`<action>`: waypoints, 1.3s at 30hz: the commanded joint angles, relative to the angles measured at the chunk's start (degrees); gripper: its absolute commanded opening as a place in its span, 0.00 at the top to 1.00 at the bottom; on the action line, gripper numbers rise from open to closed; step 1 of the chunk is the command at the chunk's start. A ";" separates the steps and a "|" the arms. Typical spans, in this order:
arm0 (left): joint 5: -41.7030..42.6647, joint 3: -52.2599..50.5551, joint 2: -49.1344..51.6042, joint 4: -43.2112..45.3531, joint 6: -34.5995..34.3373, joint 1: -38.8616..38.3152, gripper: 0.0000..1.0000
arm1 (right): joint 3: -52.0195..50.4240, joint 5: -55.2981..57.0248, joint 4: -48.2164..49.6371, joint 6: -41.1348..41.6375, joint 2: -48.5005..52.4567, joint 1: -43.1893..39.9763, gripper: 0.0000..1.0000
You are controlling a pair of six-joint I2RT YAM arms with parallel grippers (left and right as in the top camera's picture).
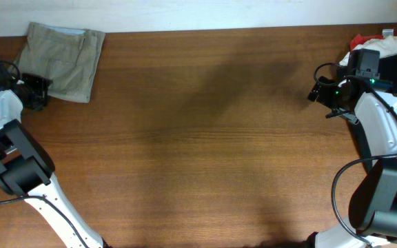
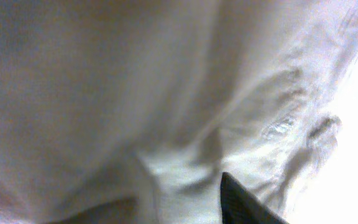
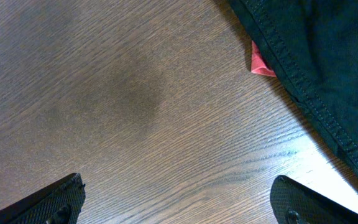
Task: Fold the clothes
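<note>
Khaki garment (image 1: pixel 62 60) at left claw (image 1: pixel 36 91); right claw (image 3: pixel 178 208) wide apart, empty.

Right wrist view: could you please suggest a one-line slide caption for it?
Open right tool above the wooden table, dark garment and a red cloth peeking out at upper right.

The table (image 1: pixel 198 151) lies open across its middle. Folded trousers (image 1: pixel 60 60) fill its far left corner and piled clothes (image 1: pixel 395 55) its far right corner.
</note>
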 commanded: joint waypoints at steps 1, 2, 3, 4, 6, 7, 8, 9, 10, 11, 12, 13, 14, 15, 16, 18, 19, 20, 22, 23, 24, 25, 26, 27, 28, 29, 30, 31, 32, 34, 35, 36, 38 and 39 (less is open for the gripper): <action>1.44 -4.07 7.02 -5.77 0.31 -0.81 0.53 | 0.61 0.68 -0.04 0.48 -0.76 0.02 0.01; 1.42 -4.07 6.71 -7.23 0.98 -0.57 0.53 | 0.61 0.68 -0.04 0.48 -0.76 0.02 0.01; 1.29 -4.07 6.10 -8.17 2.45 -0.52 0.52 | 0.61 0.68 -0.02 0.48 -0.76 0.02 0.01; 0.26 -4.07 5.09 -9.49 3.08 -0.55 0.53 | 0.61 0.68 -0.04 0.48 -0.76 0.02 0.01; -4.02 -4.07 1.84 -12.50 3.06 -0.55 0.52 | 0.61 0.68 -0.04 0.50 -0.76 0.02 0.01; -6.69 -4.07 0.33 -13.40 3.08 -0.55 0.49 | 0.61 0.68 -0.04 0.48 -0.76 0.02 0.01; -8.96 -4.07 -0.92 -14.21 3.08 -0.55 0.43 | 0.61 0.68 -0.04 0.48 -0.76 0.02 0.01; -12.09 -4.07 -2.95 -15.67 3.10 -0.55 0.41 | 0.61 0.68 -0.04 0.48 -0.76 0.02 0.01; -13.35 -4.07 -3.89 -16.33 3.13 -0.55 0.38 | 0.61 0.68 -0.04 0.48 -0.76 0.02 0.01; -14.56 -4.07 -5.46 -16.94 4.20 -0.55 0.29 | 0.61 0.68 -0.02 0.48 -0.76 0.02 0.01; -14.78 -4.07 -7.15 -17.53 5.68 -0.55 0.23 | 0.61 0.68 -0.04 0.50 -0.76 0.02 0.01; -14.95 -4.07 -8.59 -18.69 6.25 -0.55 0.23 | 0.61 0.68 -0.04 0.48 -0.76 0.02 0.01; -14.93 -4.07 -10.23 -20.48 6.99 -0.55 0.22 | 0.61 0.68 -0.04 0.50 -0.76 0.02 0.01; -14.93 -4.07 -12.11 -22.29 8.37 -0.57 0.22 | 0.61 0.68 -0.02 0.50 -0.76 0.02 0.01; -14.91 -4.07 -14.10 -23.71 10.34 -0.61 0.22 | 0.61 0.68 -0.04 0.48 -0.76 0.02 0.01; -14.93 -4.07 -17.84 -25.42 13.53 -0.61 0.22 | 0.61 0.68 -0.04 0.48 -0.76 0.02 0.01; -14.93 -4.07 -19.54 -26.03 14.47 -0.61 0.22 | 0.61 0.68 -0.04 0.50 -0.76 0.02 0.01; -14.88 -4.07 -22.88 -27.30 16.24 -0.61 0.22 | 0.61 0.68 -0.04 0.50 -0.76 0.02 0.01; -14.93 -4.07 -29.16 -30.69 17.09 -0.59 0.22 | 0.61 0.66 -0.04 0.48 -0.76 0.02 0.01; -14.93 -4.07 -31.87 -32.00 17.09 -0.59 0.22 | 0.61 0.68 -0.02 0.50 -0.76 0.02 0.01; -14.91 -4.07 -34.51 -33.05 17.09 -0.61 0.22 | 0.61 0.20 0.24 0.81 -0.76 0.02 0.01; -14.91 -4.07 -37.38 -34.10 17.07 -0.59 0.22 | 0.61 -1.33 2.34 1.97 -0.76 0.04 0.01; -14.91 -4.07 -39.98 -34.93 17.05 -0.61 0.18 | 0.61 -4.39 3.15 2.01 -0.76 0.04 0.01; -14.93 -4.07 -41.18 -35.01 17.05 -0.59 0.01 | 0.61 -7.13 1.73 2.03 -0.76 0.02 0.01; -14.93 -4.07 -42.40 -35.12 17.05 -0.59 0.01 | 0.68 -12.46 -0.42 2.01 -0.87 0.02 0.01; -14.93 -4.07 -42.69 -36.06 17.05 -0.59 0.01 | 0.90 -20.65 -0.26 1.29 -2.01 -0.70 0.01; -14.93 -4.09 -42.69 -37.00 17.05 -0.59 0.01 | 0.96 -24.30 -0.33 1.14 -3.02 -1.05 0.01; -14.93 -4.09 -42.69 -38.21 17.05 -0.59 0.01 | 0.98 -27.32 -0.85 1.18 -5.86 -1.55 0.01; -14.93 -4.09 -42.69 -39.28 17.05 -0.59 0.01 | 0.98 -27.45 -1.77 1.18 -8.98 -1.88 0.01; -14.93 -4.09 -42.69 -39.43 17.05 -0.61 0.01 | 0.98 -25.86 -4.61 1.16 -17.14 -1.90 0.01; -14.93 -4.09 -42.69 -39.43 17.05 -0.59 0.01 | 0.98 -23.50 -6.80 1.16 -22.58 -1.88 0.01; -14.93 -4.09 -42.69 -39.43 17.05 -0.59 0.01 | 0.98 -20.11 -9.18 1.16 -27.71 -1.88 0.01; -14.93 -4.09 -42.69 -39.43 17.05 -0.59 0.01 | 0.96 -14.43 -13.90 1.16 -35.47 -1.88 0.01; -14.93 -4.09 -42.69 -39.43 17.05 -0.59 0.01 | 0.98 -13.64 -17.49 1.16 -39.36 -1.90 0.01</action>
